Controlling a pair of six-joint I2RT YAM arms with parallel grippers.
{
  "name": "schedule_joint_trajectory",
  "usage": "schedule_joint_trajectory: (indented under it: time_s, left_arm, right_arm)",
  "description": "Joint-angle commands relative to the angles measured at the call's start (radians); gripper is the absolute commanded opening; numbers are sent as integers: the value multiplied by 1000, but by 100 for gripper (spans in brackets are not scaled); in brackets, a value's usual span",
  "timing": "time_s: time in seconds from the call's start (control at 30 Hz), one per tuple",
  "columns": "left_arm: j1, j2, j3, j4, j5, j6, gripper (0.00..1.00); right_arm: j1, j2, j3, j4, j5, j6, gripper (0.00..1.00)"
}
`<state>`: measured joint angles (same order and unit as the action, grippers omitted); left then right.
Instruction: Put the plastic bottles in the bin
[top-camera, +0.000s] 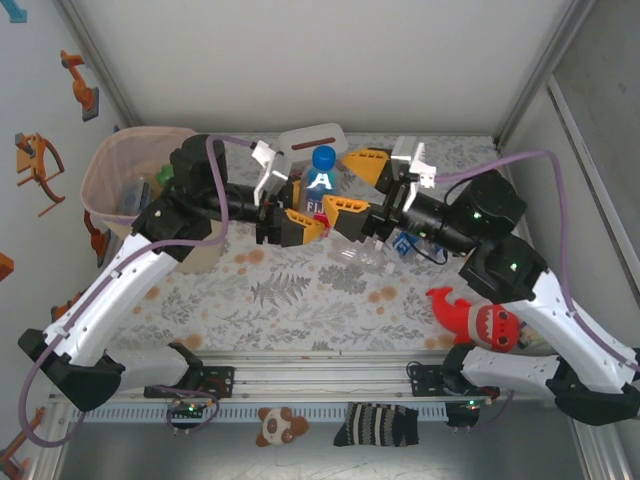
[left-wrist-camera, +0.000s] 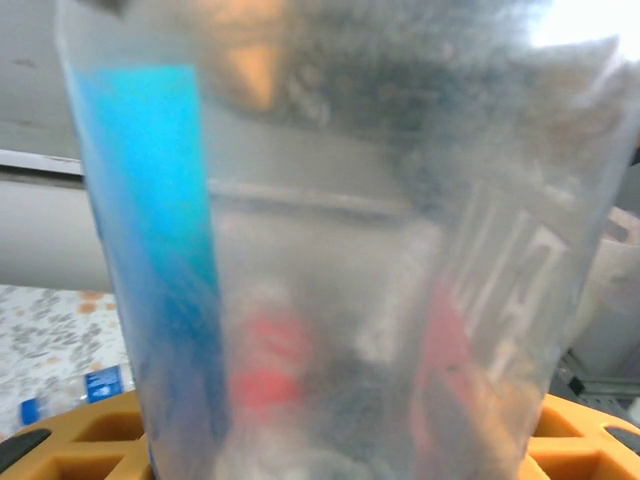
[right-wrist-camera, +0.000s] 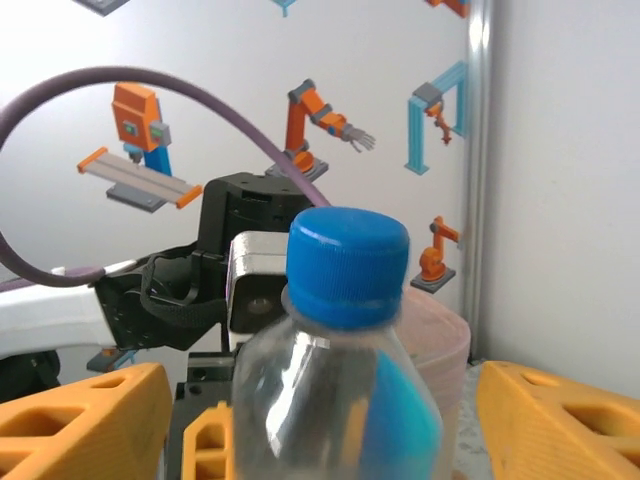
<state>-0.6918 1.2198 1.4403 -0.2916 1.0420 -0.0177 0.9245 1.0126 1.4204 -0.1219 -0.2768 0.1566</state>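
Gripping a blue-capped bottle (top-camera: 322, 185) with the left fingers (left-wrist-camera: 70, 450), orange on either side of the clear body and closed against it. Held upright over the middle of the table (top-camera: 300, 300), between the two arms (blue strip and pale lettering on the label, blurred at close range). Flanked at the neck by the right fingers (right-wrist-camera: 80, 420), spread wide, with clear gaps on both sides and no contact. Some way right of the bin (top-camera: 100, 165) at the far left corner, with other bottles already inside. Just beyond a second clear bottle (top-camera: 355, 255) lying flat on the table. Farther right, a red shark toy (top-camera: 480, 320) beside the right arm.
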Motion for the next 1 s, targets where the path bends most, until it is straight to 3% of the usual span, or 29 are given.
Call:
schedule_joint_trajectory:
  time_s: [0.0, 0.23, 0.37, 0.73, 0.8, 0.87, 0.97]
  left_arm:
    - [49, -53, 22, -54, -83, 24, 53]
    - [186, -70, 123, -354, -484, 70, 54]
    - [307, -67, 167, -463, -619, 49, 54]
    - [678, 23, 246, -719, -836, 7, 54]
    - [749, 38, 239, -721, -851, -52, 54]
    - [811, 42, 207, -679, -786, -133, 54]
    - [828, 14, 116, -546, -779, -300, 59]
  right_arm:
    - [0, -42, -10, -16, 89, -21, 81]
    - [0, -56, 1, -82, 176, -57, 81]
    - [0, -48, 6, -110, 221, -63, 81]
    - [0, -28, 18, -140, 244, -69, 81]
    - [0, -26, 18, -142, 244, -70, 81]
    - [0, -23, 17, -142, 244, -69, 81]
    - [0, -17, 13, -140, 245, -67, 81]
